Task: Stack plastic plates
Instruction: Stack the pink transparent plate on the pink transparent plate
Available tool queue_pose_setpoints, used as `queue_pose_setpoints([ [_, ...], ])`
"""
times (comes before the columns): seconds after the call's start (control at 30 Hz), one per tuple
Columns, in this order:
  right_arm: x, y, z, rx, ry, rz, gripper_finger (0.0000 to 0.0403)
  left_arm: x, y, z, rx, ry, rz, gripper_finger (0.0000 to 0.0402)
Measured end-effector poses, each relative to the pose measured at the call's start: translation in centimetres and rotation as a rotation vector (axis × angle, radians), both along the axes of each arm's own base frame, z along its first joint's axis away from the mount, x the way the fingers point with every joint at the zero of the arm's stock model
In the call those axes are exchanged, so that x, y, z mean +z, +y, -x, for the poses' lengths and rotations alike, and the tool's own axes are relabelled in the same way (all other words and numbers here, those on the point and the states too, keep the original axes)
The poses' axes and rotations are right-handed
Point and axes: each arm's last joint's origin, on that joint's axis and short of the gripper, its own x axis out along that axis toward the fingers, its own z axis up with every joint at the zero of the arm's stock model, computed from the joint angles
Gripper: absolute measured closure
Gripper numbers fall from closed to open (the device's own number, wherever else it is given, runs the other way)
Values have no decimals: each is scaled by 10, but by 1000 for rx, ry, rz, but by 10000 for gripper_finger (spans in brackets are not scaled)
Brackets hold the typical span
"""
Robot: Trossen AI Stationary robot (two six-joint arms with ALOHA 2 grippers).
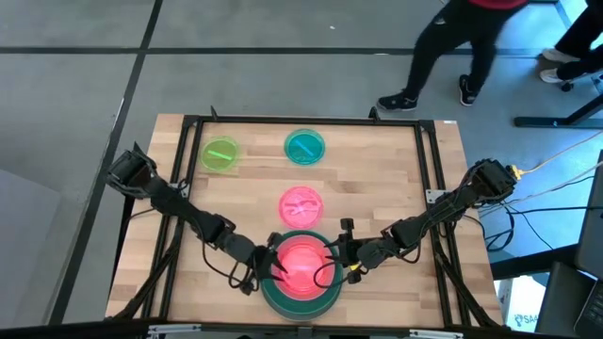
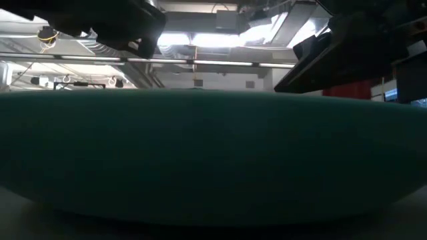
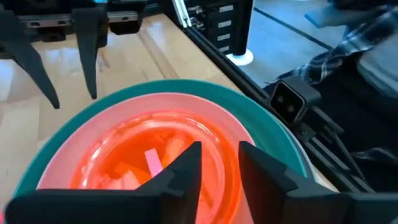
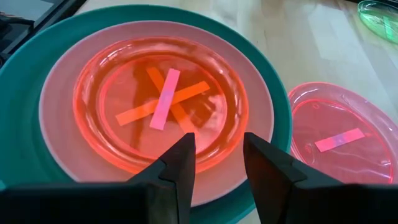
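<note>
A lime green plate (image 1: 220,154) is sitting at the far left of the wooden table (image 1: 396,179), and a teal plate (image 1: 304,146) is lying just to its right, the two near each other but apart. Closer to the robot, a hot pink plate (image 1: 301,203) is resting alone with a pale strip of tape on it, just beyond the stack.

The stack is sitting at the table's near edge, between the two arms. A dark green plate (image 1: 300,294) is forming the base; a pale pink plate (image 4: 249,81) is nesting inside it, and small translucent orange plates (image 4: 163,99) are lying in the pale pink one — how many is hard to tell. Crossed strips of orange and pink tape are showing through them.

The left gripper (image 1: 273,261) is hovering at the stack's left rim, its fingers (image 3: 180,171) standing parted over the orange plates and clamping nothing. The right gripper (image 1: 337,257) is hanging at the stack's right rim, its fingers (image 4: 177,163) likewise spread apart with nothing between them — poised above the right edge of the orange plates.

In the low view, the dark green plate's wall is filling most of the frame's lower part.
</note>
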Motion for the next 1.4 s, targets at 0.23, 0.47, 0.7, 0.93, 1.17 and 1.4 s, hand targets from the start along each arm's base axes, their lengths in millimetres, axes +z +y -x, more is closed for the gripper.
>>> queue_pose_setpoints([
  [0.23,0,0,0,-12,-4,9,275,19,22,8,231,16,-71,276],
  [0.47,0,-2,-1,-44,-15,32,275,20,56,1,616,7,-107,289],
  [0.7,0,-10,-4,-69,-9,37,275,11,102,-5,876,102,-21,307],
  [0.93,-1,-17,-7,-91,-1,40,275,-12,140,-3,1027,310,77,319],
  [1.17,-6,-18,-9,-93,17,46,275,-43,152,-7,1051,435,95,320],
  [1.4,-15,-17,-12,-93,33,57,275,-54,151,-14,1012,448,138,320],
])
